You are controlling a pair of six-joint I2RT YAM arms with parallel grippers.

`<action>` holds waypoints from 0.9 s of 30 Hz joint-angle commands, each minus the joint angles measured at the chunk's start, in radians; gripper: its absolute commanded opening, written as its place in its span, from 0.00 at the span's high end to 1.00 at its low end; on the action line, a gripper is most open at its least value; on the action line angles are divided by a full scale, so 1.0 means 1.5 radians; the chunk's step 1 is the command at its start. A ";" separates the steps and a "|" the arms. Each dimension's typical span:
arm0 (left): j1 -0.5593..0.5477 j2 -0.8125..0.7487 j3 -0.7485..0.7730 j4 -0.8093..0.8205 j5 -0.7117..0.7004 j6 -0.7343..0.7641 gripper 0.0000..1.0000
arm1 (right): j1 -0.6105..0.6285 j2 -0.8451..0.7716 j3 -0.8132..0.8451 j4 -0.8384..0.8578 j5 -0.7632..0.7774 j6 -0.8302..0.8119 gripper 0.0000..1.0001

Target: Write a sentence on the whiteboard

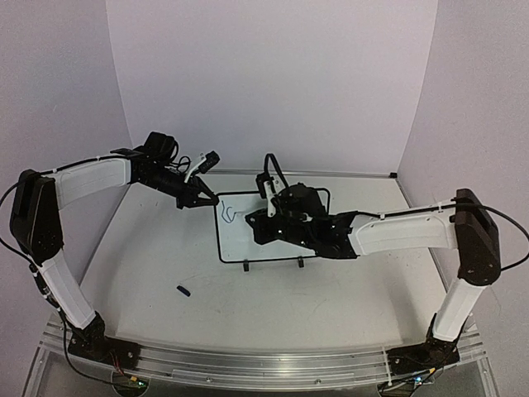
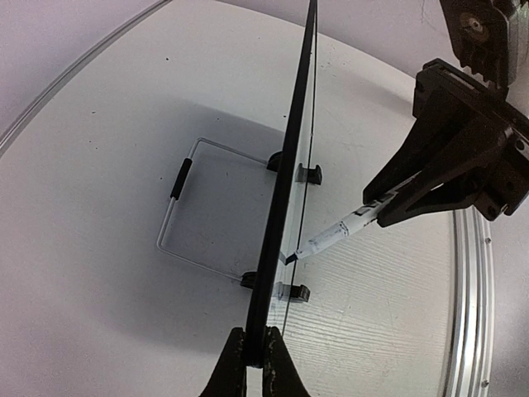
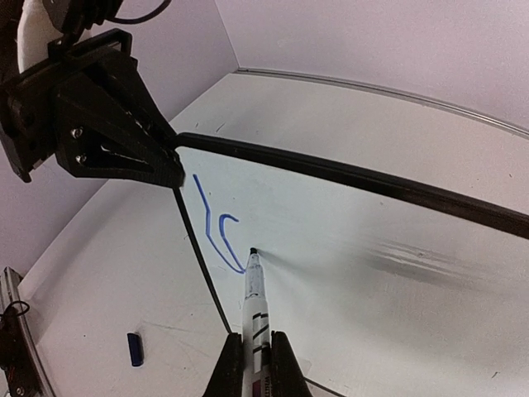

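The whiteboard (image 1: 248,240) stands on its feet at mid-table, white with a thin black frame. My left gripper (image 1: 203,199) is shut on its upper left corner; in the left wrist view the fingers (image 2: 256,354) pinch the black frame (image 2: 285,182) seen edge-on. A white marker (image 3: 254,306) sits in my right gripper (image 3: 253,364), which is shut on it, and its tip touches the board (image 3: 372,273). Of the sentence (image 3: 211,227), a long blue stroke and a small hook show just left of the tip. From above, my right gripper (image 1: 258,225) covers the board's middle.
The blue marker cap (image 1: 183,289) lies on the table left of the board's front, also seen as the cap (image 3: 135,349). A wire stand (image 2: 178,215) props the board from behind. Purple walls close in the table at the back and sides.
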State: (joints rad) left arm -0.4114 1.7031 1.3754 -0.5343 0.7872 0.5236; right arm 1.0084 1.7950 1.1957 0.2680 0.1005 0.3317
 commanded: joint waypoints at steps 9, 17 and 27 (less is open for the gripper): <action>0.002 -0.010 0.002 -0.004 -0.048 0.017 1.00 | -0.005 0.005 0.057 0.008 0.002 -0.017 1.00; 0.002 -0.010 0.002 -0.004 -0.049 0.017 1.00 | -0.005 -0.021 0.023 0.028 -0.047 -0.021 1.00; 0.002 -0.012 0.001 -0.005 -0.052 0.018 1.00 | -0.005 -0.062 -0.028 0.053 -0.023 -0.013 1.00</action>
State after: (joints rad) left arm -0.4122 1.7031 1.3754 -0.5343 0.7864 0.5236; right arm 1.0039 1.7467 1.1627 0.2998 0.0321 0.3149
